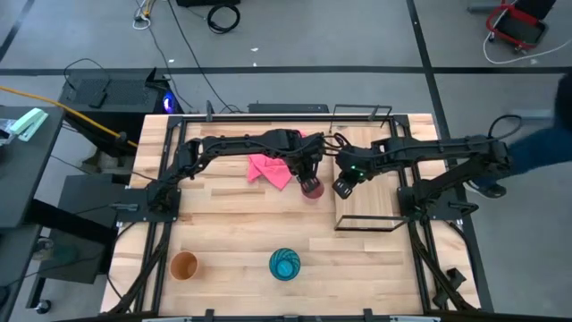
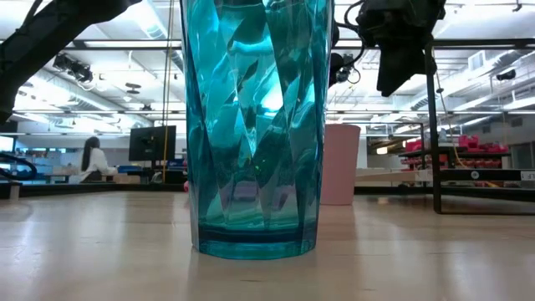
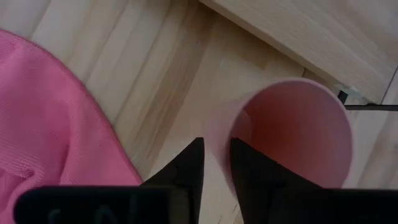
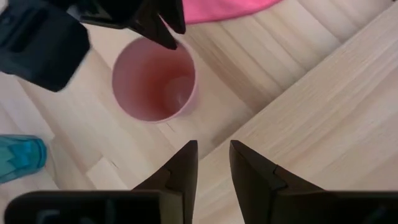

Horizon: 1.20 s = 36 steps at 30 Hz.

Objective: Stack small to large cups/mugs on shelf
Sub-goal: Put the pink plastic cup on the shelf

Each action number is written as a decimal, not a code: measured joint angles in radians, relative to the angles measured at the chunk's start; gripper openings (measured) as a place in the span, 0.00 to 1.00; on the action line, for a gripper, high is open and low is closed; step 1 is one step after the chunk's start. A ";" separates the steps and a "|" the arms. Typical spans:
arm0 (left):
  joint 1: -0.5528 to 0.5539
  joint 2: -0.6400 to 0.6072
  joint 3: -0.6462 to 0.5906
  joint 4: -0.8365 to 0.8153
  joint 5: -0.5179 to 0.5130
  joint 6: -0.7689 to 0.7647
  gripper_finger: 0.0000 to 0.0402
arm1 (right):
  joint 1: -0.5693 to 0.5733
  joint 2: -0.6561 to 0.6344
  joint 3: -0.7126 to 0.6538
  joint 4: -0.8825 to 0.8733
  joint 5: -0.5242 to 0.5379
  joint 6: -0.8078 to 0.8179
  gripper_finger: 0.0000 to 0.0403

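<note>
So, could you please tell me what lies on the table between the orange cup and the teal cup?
Nothing: in the high view, the tabletop between the orange cup and the teal cup is bare wood.
</note>
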 joint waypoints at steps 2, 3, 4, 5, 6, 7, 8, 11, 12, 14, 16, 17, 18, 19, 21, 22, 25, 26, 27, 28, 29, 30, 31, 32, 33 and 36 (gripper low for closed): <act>0.011 -0.001 0.000 -0.011 0.000 0.000 0.23 | 0.000 0.001 0.000 0.013 0.000 0.000 0.26; 0.017 -0.004 0.000 -0.024 0.000 0.000 0.23 | 0.000 0.001 0.000 0.020 0.000 0.000 0.26; 0.024 -0.008 0.000 -0.037 0.000 0.000 0.24 | 0.000 0.003 0.000 0.027 0.000 0.000 0.27; 0.032 -0.012 0.000 -0.048 -0.001 0.000 0.24 | -0.002 0.006 0.000 0.038 0.000 -0.001 0.27; 0.040 -0.021 0.000 -0.057 -0.001 0.000 0.24 | -0.007 0.008 0.000 0.049 -0.001 -0.001 0.27; 0.048 -0.032 0.000 -0.077 -0.001 0.001 0.24 | -0.012 0.010 0.000 0.057 -0.007 -0.001 0.27; 0.056 -0.044 0.000 -0.093 -0.001 0.001 0.24 | -0.019 0.010 0.000 0.067 -0.011 -0.002 0.26; 0.075 -0.082 0.001 -0.100 -0.001 0.000 0.23 | -0.046 0.011 0.000 0.081 -0.021 -0.018 0.26; 0.078 -0.094 0.002 -0.100 -0.002 0.000 0.22 | -0.055 0.011 0.000 0.084 -0.024 -0.022 0.26; 0.079 -0.117 0.002 -0.090 -0.003 0.001 0.22 | -0.075 0.012 0.000 0.085 -0.032 -0.029 0.26; 0.078 -0.134 0.003 -0.094 -0.003 0.020 0.22 | -0.097 0.014 0.000 0.099 -0.048 -0.052 0.26; 0.078 -0.143 0.003 -0.099 -0.003 0.034 0.22 | -0.108 0.019 0.000 0.121 -0.060 -0.065 0.26; 0.083 -0.148 0.003 -0.122 -0.011 0.053 0.22 | -0.121 0.024 0.000 0.141 -0.079 -0.073 0.26; 0.087 -0.150 0.003 -0.146 -0.022 0.063 0.22 | -0.132 0.034 0.000 0.157 -0.095 -0.076 0.26; 0.109 -0.157 0.003 -0.194 -0.050 0.079 0.23 | -0.153 0.055 0.000 0.202 -0.131 -0.089 0.26; 0.123 -0.160 0.002 -0.236 -0.060 0.080 0.23 | -0.164 0.070 0.000 0.211 -0.138 -0.089 0.26; 0.170 -0.166 0.002 -0.334 -0.072 0.087 0.23 | -0.188 0.107 0.000 0.221 -0.145 -0.068 0.26; 0.185 -0.170 0.001 -0.378 -0.072 0.088 0.23 | -0.195 0.118 0.002 0.223 -0.156 -0.069 0.26; 0.197 -0.173 0.000 -0.402 -0.075 0.088 0.22 | -0.203 0.132 0.005 0.223 -0.169 -0.071 0.26; 0.209 -0.177 0.001 -0.404 -0.075 0.091 0.22 | -0.207 0.145 0.009 0.223 -0.178 -0.073 0.26; 0.224 -0.185 0.002 -0.415 -0.076 0.098 0.21 | -0.209 0.157 0.016 0.222 -0.183 -0.082 0.26; 0.236 -0.192 0.001 -0.428 -0.076 0.106 0.21 | -0.209 0.170 0.024 0.225 -0.185 -0.091 0.26; 0.246 -0.199 0.001 -0.437 -0.076 0.112 0.20 | -0.208 0.182 0.031 0.226 -0.187 -0.100 0.26; 0.258 -0.208 0.001 -0.433 -0.079 0.115 0.20 | -0.208 0.194 0.037 0.225 -0.189 -0.108 0.26; 0.270 -0.219 0.002 -0.438 -0.079 0.117 0.20 | -0.208 0.206 0.043 0.222 -0.190 -0.114 0.26; 0.301 -0.253 0.001 -0.462 -0.084 0.131 0.19 | -0.208 0.230 0.050 0.222 -0.191 -0.126 0.26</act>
